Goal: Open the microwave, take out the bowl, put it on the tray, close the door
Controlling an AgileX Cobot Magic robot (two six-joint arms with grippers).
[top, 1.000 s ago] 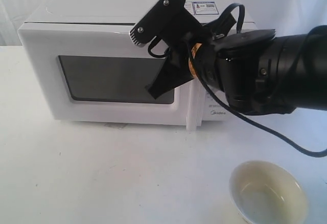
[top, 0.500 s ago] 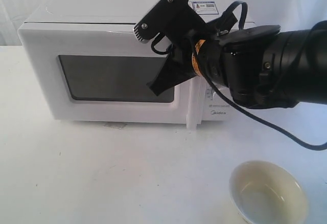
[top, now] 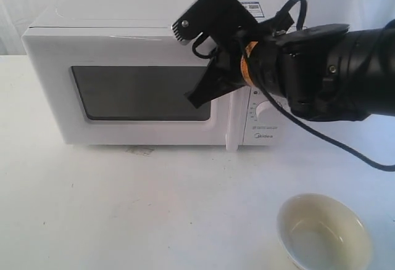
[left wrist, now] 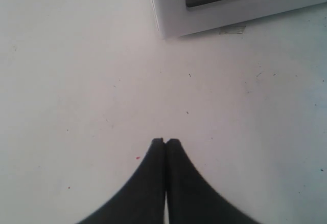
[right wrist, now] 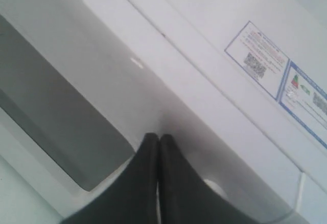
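The white microwave [top: 123, 42] stands at the back with its door [top: 62, 85] closed, dark window and vertical bar handle [top: 231, 131] facing me. My right gripper [top: 193, 100] is shut and empty, its tips just in front of the door's upper right part, by the window corner [right wrist: 159, 138]. The cream-white bowl [top: 324, 230] sits upright on the table at the front right, apart from both grippers. My left gripper [left wrist: 165, 141] is shut and empty, hovering over bare table near the microwave's lower corner [left wrist: 173, 9]; it is out of the exterior view. No tray shows.
A round knob [top: 262, 108] shows on the microwave's right panel beside the right arm. Stickers [right wrist: 260, 60] lie on the microwave's top. The white table [top: 123, 208] spreads in front, and a black cable [top: 345, 150] hangs from the right arm.
The right arm has shifted right and slightly up along the door front, uncovering a knob. The door has swung slightly, to shut; the microwave and the bowl have not moved.
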